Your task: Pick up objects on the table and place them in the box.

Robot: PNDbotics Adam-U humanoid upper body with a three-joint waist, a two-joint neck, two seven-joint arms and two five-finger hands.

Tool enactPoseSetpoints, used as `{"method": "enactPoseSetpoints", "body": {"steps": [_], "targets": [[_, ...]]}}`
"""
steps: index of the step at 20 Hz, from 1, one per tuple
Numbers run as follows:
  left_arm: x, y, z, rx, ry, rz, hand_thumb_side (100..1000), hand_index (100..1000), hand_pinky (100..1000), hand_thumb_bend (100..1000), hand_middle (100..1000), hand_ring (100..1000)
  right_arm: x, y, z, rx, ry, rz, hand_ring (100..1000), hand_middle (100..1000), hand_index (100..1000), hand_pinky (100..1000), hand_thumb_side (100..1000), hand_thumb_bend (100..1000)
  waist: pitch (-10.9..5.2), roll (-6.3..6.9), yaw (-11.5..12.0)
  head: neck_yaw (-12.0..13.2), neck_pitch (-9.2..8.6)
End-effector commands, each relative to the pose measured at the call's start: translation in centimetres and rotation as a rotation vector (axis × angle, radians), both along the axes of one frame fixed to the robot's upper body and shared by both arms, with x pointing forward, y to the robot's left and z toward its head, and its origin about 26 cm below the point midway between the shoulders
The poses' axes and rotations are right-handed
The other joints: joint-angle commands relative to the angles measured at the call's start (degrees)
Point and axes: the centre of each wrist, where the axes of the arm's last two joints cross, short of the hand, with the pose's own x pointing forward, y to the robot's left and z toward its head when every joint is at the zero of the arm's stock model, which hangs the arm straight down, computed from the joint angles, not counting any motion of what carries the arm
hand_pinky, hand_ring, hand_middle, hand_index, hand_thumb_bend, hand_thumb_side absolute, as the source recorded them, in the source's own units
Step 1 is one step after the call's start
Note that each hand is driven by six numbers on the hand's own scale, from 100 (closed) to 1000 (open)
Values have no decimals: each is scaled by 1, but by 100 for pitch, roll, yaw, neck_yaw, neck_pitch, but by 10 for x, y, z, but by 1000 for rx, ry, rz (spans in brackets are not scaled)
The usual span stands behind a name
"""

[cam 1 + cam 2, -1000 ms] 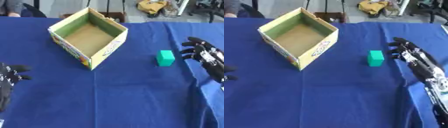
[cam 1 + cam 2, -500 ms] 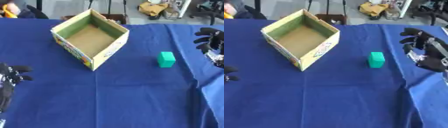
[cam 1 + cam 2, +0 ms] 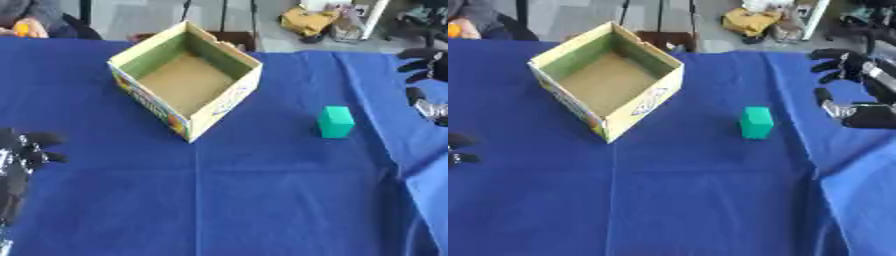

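Table point(image 3: 262, 200): covered with a blue cloth, creased in a faint cross at the middle

Cardboard box point(image 3: 185, 80): open-topped, set cornerwise on the far left half of the table, one corner pointing toward the robot; brown floor inside, green inner walls, printed colours on the two outer walls that face the camera; nothing shows inside it

Green block point(image 3: 756, 122): small, upright, teal-green; stands on the cloth to the right of the box, apart from it, and clear of both hands

Right hand point(image 3: 852, 90): black with silver parts, at the right edge of the table, level with the block and a little beyond it; fingers spread and slightly bent, pointing left toward the block, holding nothing; near the block but not touching it. In the left eye view its fingers and part of the hand show at the right border

Left hand point(image 3: 19, 165): black, at the lower left edge of the table, lying over the cloth well apart from the box and the block; fingers relaxed and apart, holding nothing. Only dark fingertips of it show in the right eye view

Beyond the far edge of the table: grey floor, dark chair or stand legs, a yellow object point(image 3: 308, 21) lying on the floor
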Motion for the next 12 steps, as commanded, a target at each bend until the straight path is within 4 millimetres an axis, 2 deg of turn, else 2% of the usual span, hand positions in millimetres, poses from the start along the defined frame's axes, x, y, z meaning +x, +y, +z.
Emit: {"method": "enactPoseSetpoints", "body": {"steps": [1,7,12], "targets": [[1,5,7,31,-16,-5,1000,674,605,383,602,758,3,-14,20,-120,11,-28,906,932,995,798,134,100,-119,-4,14,-39,46],[1,5,7,40,-14,-12,1000,674,604,381,601,758,18,-18,18,-226,48,-48,942,957,999,824,102,100,-139,-38,81,-74,70],[1,4,8,45,-16,-19,1000,674,604,379,601,759,29,-19,11,-272,87,-61,954,966,1000,834,125,100,-138,-52,137,-106,81]]}}
